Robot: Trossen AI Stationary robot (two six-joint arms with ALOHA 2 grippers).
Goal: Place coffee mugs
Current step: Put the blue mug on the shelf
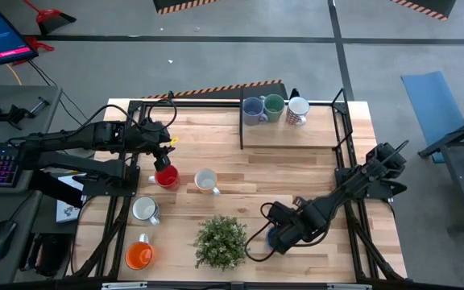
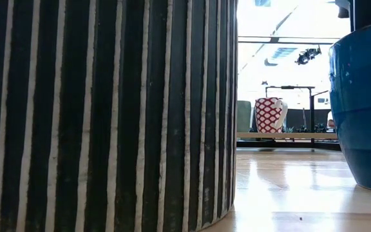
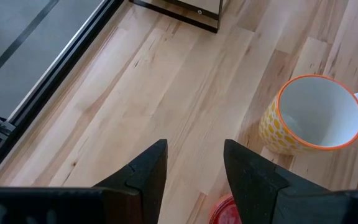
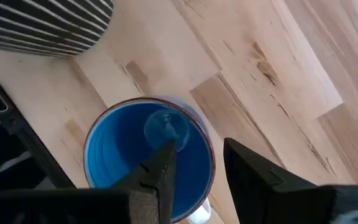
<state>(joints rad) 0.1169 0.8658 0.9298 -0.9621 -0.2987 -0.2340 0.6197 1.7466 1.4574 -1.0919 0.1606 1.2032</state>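
My left gripper (image 3: 194,149) is open and hovers just above the red mug (image 1: 166,176), whose rim (image 3: 224,210) shows low between the fingers. My right gripper (image 4: 199,146) is open over the blue mug (image 4: 145,152), with one finger above its opening and one above the outside of its wall. The blue mug stands on the table near the plant and also shows in the low view (image 2: 364,109). A yellow-dotted, orange-rimmed mug (image 3: 309,118) stands beside the red one. A cream mug (image 1: 145,209) and an orange mug (image 1: 139,255) stand toward the near left.
A raised shelf (image 1: 292,135) at the far edge carries the lavender-blue (image 1: 254,109), green (image 1: 274,106) and red-patterned white (image 1: 298,110) mugs. A leafy plant (image 1: 220,242) in a striped pot (image 2: 108,109) stands at the near edge. Bare wood lies mid-table.
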